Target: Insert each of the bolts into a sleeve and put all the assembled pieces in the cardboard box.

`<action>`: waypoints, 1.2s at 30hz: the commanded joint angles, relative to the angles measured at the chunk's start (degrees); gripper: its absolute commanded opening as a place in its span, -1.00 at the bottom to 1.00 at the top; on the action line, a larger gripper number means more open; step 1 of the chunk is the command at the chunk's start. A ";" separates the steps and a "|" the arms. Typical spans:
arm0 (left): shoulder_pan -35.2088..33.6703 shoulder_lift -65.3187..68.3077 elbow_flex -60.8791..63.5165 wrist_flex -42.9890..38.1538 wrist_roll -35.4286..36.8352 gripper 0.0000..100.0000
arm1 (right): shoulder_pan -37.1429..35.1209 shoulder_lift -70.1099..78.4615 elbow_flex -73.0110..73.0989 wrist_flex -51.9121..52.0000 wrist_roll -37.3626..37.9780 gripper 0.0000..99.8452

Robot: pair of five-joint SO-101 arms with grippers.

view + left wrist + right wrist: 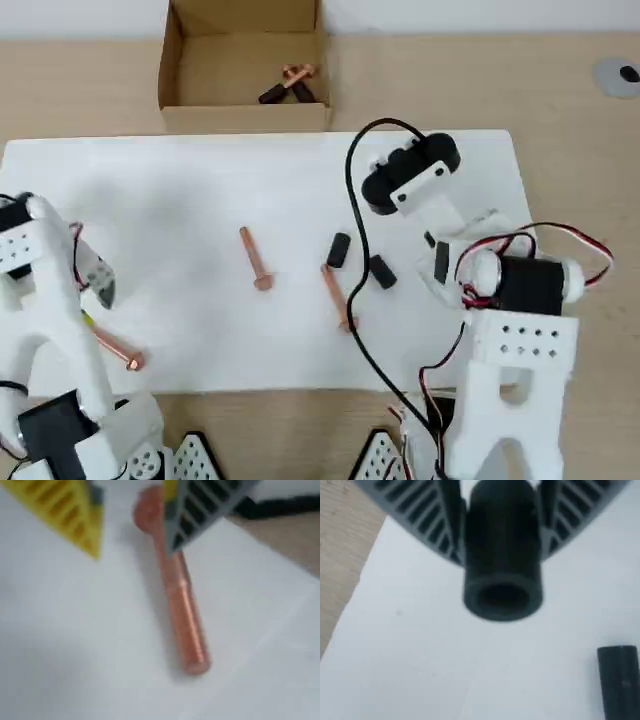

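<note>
Right claw is clamped on a black sleeve; left claw is held wide over a copper bolt at the near left of a white sheet laid on the wooden bench. Assembled pieces are seen in the far cardboard box.

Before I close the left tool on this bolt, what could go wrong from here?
1. The bolt lies by the grey finger of the left tool, not centred, so closing may roll it away instead of pinching it.
2. The right tool grips its sleeve with a loose sleeve close by; a low move might knock that one.
3. A black cable lies across the mat beside another bolt and could drag it.
</note>
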 commanded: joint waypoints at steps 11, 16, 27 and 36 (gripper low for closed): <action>-5.19 -1.98 -0.18 4.84 6.95 -0.72 | 1.01 0.31 -0.13 -2.37 -0.26 -0.98; -5.63 -1.71 0.70 4.84 10.90 -0.72 | 1.01 0.31 -0.13 -2.37 -0.26 -0.98; -4.57 -1.54 10.11 0.97 18.11 -0.72 | 1.19 0.31 -0.13 -2.73 1.41 -0.98; -4.75 -1.54 17.49 -8.35 18.11 -0.72 | 1.19 0.31 -0.04 -2.73 2.11 -0.98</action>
